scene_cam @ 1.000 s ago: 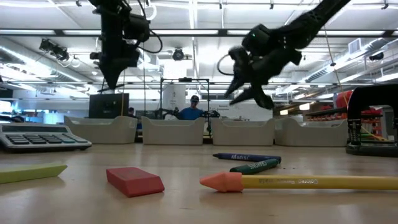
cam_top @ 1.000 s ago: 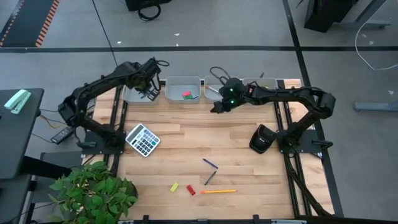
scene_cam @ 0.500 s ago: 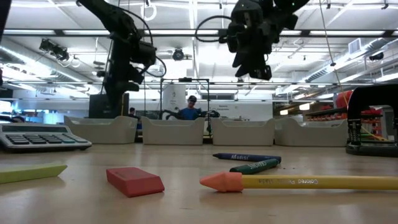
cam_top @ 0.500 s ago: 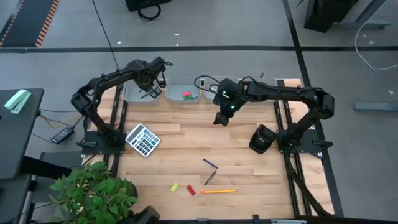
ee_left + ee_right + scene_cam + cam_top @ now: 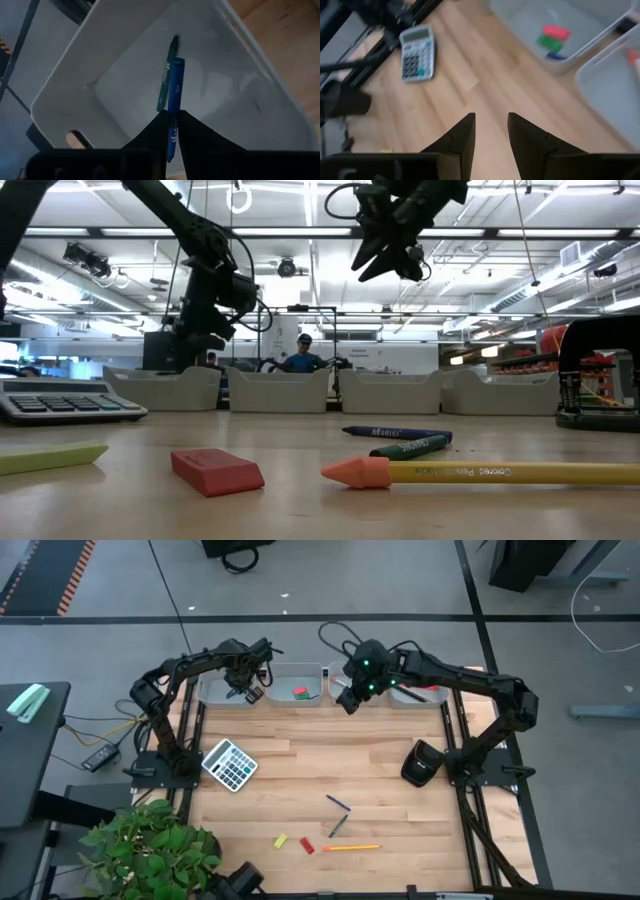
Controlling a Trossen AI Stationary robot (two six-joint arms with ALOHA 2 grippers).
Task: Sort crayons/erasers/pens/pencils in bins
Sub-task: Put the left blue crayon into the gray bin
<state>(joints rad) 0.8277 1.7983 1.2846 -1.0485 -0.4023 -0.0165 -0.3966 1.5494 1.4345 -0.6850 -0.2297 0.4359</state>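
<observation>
The blue crayon (image 5: 175, 80) is clamped in the left gripper (image 5: 173, 114), pointing into the bin (image 5: 65, 95) directly ahead, beside a green crayon (image 5: 165, 85) lying there. The gripper has lowered toward the bin, so letting go looks next. The right gripper (image 5: 491, 117), fingers apart and empty, has risen from the table.

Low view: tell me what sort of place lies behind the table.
Probably a robotics lab or workshop. Long ceiling strip lights run over an open hall, a person sits at a workstation behind the grey bins, and shelving with red gear stands at the right.
</observation>
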